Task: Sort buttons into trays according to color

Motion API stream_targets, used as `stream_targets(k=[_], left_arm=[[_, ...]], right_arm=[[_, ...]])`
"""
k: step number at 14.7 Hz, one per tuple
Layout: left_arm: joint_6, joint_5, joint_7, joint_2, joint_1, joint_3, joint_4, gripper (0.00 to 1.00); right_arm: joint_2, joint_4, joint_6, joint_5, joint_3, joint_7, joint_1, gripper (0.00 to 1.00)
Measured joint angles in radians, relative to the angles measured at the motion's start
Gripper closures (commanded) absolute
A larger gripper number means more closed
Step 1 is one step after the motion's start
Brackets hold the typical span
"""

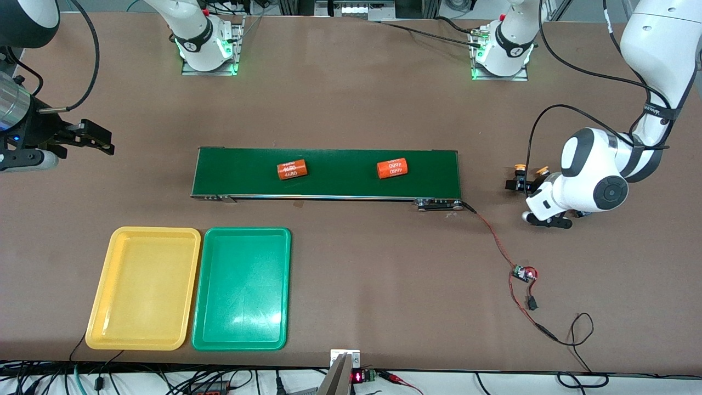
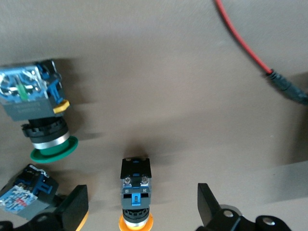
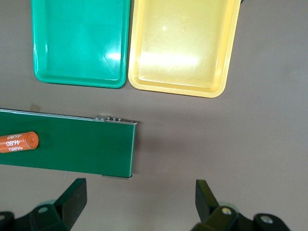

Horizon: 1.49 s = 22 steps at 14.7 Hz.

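In the left wrist view a yellow-orange-capped button [image 2: 136, 192] lies on the table between the open fingers of my left gripper [image 2: 142, 199], apart from both. A green-capped button [image 2: 41, 113] lies beside it, and a third button [image 2: 23, 195] lies by one finger, its cap hidden. In the front view my left gripper [image 1: 525, 200] is low at the left arm's end of the table, with two yellow-orange caps [image 1: 519, 168] beside it. The yellow tray [image 1: 142, 288] and green tray [image 1: 241, 288] lie empty side by side. My right gripper [image 1: 94, 137] is open and empty.
A long dark green belt [image 1: 329, 173] carries two orange 4680 cylinders [image 1: 292, 170]. A red wire [image 1: 496, 238] runs from the belt to a small board near the left gripper. The right wrist view shows the belt's end [image 3: 67, 144] and both trays [image 3: 183, 43].
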Motion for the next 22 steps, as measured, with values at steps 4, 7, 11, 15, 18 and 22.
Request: stream_targets(k=[4,7,11,15,18,22], left_arm=[[0.057,0.0,-0.001,-0.001,0.003,-0.001,-0.056,0.0],[0.066,0.0,-0.001,-0.006,0.007,-0.002,-0.086,0.0],[0.109,0.0,0.0,-0.016,0.015,-0.003,-0.119,0.19],[0.126,0.0,0.001,-0.016,0.015,-0.005,-0.132,0.57],[0.127,0.0,0.002,-0.016,0.016,-0.005,-0.132,0.85],[0.127,0.001,0.003,-0.018,0.016,-0.028,-0.112,0.98]], right_arm=[[0.0,0.0,0.0,0.0,0.0,0.0,0.0,0.0],[0.0,0.0,0.0,0.001,0.0,0.0,0.0,0.0],[0.0,0.0,0.001,0.002,0.0,0.0,0.0,0.0],[0.0,0.0,0.001,0.002,0.0,0.0,0.0,0.0],[0.0,0.0,0.001,0.002,0.0,0.0,0.0,0.0],[0.0,0.0,0.001,0.003,0.001,0.0,0.001,0.0]])
